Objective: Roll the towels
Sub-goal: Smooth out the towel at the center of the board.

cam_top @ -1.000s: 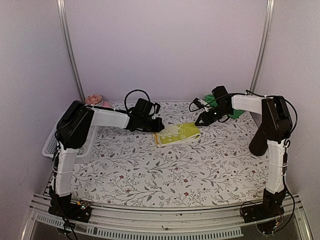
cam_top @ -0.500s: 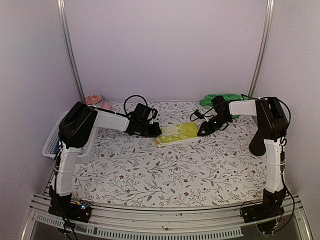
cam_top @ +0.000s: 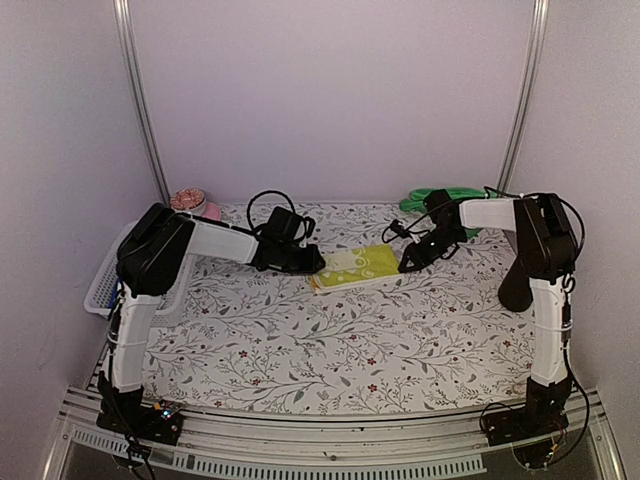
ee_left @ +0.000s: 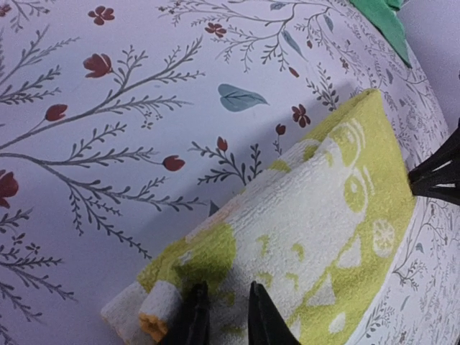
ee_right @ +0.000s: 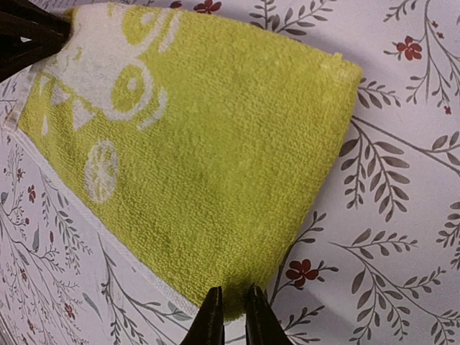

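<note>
Just brought right gripper (cam_top: 403,266) down from beside green towel (cam_top: 440,197) onto right edge of yellow towel (cam_top: 357,267), still part open there. Kept left gripper (cam_top: 315,262) at left end, could not tell grip; rolling not started yet.

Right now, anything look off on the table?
Nothing spilled or damaged. The yellow-lime towel lies folded but slightly askew, with uneven layers at its end by the left gripper. The green towel sits bunched at the far right, beyond the right gripper.
</note>
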{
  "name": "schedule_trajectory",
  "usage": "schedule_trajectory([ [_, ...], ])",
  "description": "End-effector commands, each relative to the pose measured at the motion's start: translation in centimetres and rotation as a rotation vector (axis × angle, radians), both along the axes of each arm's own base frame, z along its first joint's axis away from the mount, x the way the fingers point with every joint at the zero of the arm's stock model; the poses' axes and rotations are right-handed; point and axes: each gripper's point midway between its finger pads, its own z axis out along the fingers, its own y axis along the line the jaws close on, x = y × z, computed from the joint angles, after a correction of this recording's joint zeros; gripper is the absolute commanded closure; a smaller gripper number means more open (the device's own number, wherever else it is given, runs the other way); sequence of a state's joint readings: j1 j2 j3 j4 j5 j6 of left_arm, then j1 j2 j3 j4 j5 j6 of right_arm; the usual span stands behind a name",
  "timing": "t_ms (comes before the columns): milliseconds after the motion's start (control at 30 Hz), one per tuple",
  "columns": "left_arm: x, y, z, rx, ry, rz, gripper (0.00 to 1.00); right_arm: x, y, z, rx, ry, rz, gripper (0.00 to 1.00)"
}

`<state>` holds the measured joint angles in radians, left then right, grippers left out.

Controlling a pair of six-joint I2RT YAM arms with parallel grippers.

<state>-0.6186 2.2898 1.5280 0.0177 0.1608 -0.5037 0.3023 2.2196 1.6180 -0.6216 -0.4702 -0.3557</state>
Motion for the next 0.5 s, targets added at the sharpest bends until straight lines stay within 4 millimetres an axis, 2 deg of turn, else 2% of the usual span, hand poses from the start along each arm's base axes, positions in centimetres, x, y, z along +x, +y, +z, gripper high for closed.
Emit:
schedule_trajectory([
  [0, 0.3, 0.3, 2.0, -0.008, -0.027, -0.002, 0.77, 1.4, 1.5, 7.2, 0.097, -0.093, 0.016, 0.85],
  [100, 0.9, -0.1, 3.8, -0.027, -0.064, -0.003, 0.67, 2.9, 3.5, 10.8, 0.169, -0.16, 0.032, 0.83],
  [200, 1.5, -0.4, 5.0, -0.043, -0.097, 0.002, 0.66, 4.1, 5.1, 12.1, 0.239, -0.189, 0.021, 0.82],
  [367, 2.4, -1.2, 5.2, -0.068, -0.122, -0.009, 0.66, 6.1, 6.8, 10.6, 0.339, -0.139, -0.034, 0.82],
  [467, 2.7, -1.7, 5.1, -0.09, -0.139, -0.015, 0.67, 6.7, 7.5, 8.9, 0.38, -0.092, -0.063, 0.82],
])
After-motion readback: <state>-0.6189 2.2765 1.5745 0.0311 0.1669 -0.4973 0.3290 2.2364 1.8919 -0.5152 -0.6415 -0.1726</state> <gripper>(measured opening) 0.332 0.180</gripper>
